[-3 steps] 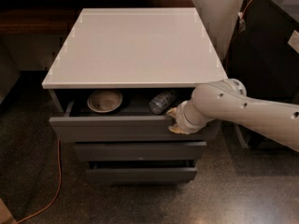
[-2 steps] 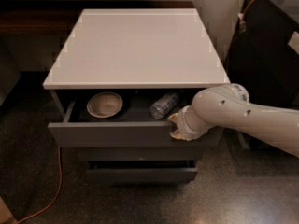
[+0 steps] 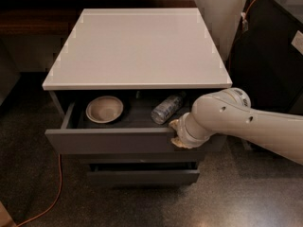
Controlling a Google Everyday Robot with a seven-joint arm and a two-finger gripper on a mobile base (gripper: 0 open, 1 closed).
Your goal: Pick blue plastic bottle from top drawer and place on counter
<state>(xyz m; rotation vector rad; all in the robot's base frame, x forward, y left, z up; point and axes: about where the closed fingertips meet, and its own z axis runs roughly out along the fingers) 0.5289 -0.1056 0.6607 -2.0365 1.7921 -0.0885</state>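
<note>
Fingers point(image 3: 176, 133) clasp the top drawer point(image 3: 109, 141) front; blue plastic bottle point(image 3: 166, 109) inside lies diagonally.

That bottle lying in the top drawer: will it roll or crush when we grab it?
Lying on its side, the blue plastic bottle will probably roll if nudged. It looks clear and thin-walled, so it is likely light and squashable. The gripper sits at the front edge of the top drawer.

Looks down steeply from the front, fairly near, onto counter point(image 3: 142, 46), open top drawer point(image 3: 109, 141) and gripper point(image 3: 176, 135) at the drawer's front edge.
</note>
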